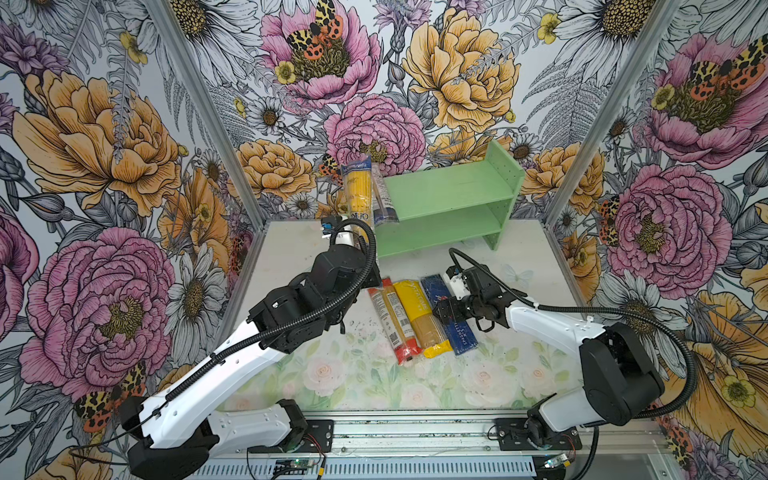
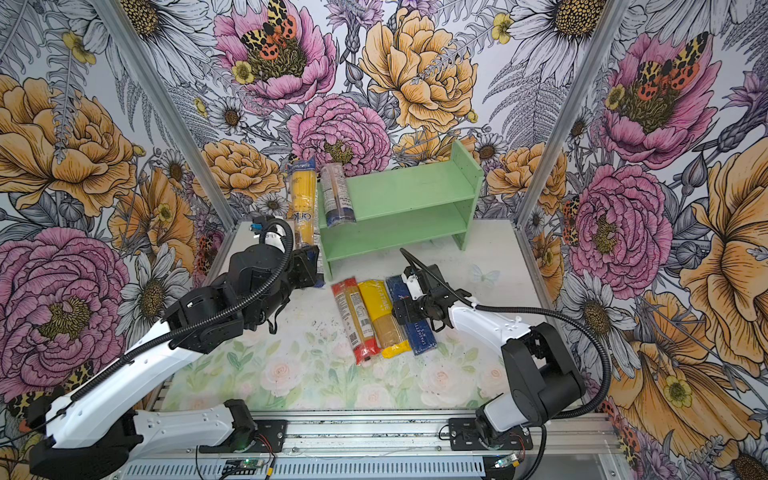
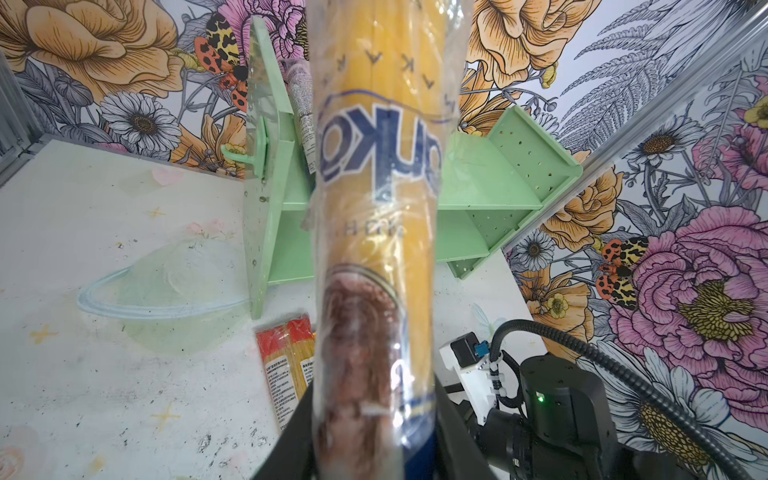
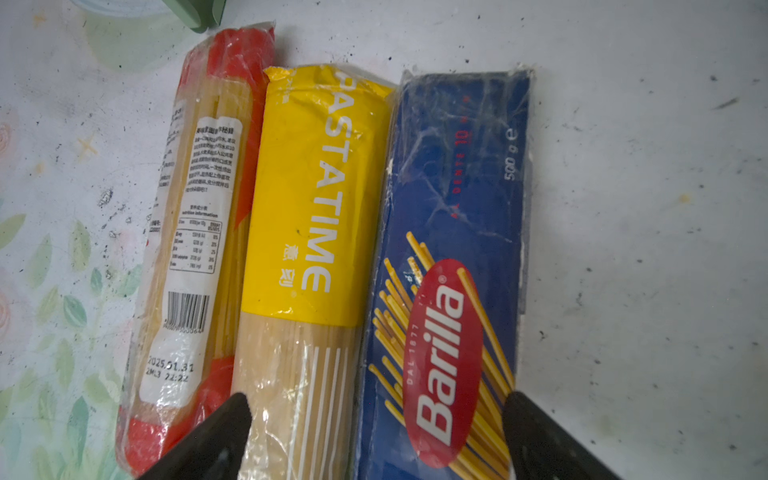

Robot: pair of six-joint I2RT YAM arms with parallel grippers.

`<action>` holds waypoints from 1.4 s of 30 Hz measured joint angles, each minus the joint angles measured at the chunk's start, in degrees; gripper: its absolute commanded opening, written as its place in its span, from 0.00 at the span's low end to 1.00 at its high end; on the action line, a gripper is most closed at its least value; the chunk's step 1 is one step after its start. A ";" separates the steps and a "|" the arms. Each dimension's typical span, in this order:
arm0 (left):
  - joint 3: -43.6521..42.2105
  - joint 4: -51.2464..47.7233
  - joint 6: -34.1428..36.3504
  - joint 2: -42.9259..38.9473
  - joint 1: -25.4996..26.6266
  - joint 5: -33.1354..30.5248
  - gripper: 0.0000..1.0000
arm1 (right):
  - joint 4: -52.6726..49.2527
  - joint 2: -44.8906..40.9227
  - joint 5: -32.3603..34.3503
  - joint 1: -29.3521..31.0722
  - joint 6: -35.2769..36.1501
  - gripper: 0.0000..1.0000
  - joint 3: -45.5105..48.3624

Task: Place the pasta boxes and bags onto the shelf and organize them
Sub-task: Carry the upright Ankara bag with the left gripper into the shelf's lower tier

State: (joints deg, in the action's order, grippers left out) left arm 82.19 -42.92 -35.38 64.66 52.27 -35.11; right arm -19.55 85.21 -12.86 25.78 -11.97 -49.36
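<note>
Flower-papered walls, pale rose-printed tabletop. At the left gripper: clamped tight near one end of a clear bag with dark-blue ends, raised steeply just beside the mint-green shelf. At the right gripper: spread wide, gripping nothing, poised over the yellow bag and dark blue Barilla box, both between the fingertips; red-ended bag just outside.

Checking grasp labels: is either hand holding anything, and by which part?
Left hand is shut on the clear spaghetti bag near its lower, dark-blue end. Right hand is open over the Barilla box and yellow bag, holding nothing.
</note>
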 measured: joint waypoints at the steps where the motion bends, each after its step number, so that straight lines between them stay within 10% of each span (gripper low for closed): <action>1: 0.15 0.35 0.04 0.48 -0.09 0.00 0.00 | 0.00 0.00 0.02 0.00 0.00 0.97 0.00; 42: 22.71 14.86 2.62 33.92 -9.66 9.16 0.00 | -1.09 -0.02 0.81 -0.37 2.27 0.97 0.63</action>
State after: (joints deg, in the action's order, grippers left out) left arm 104.90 -28.05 -32.75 98.59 42.61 -25.96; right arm -20.64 85.19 -12.05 25.41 -9.69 -48.73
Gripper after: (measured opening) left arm 0.329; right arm 0.970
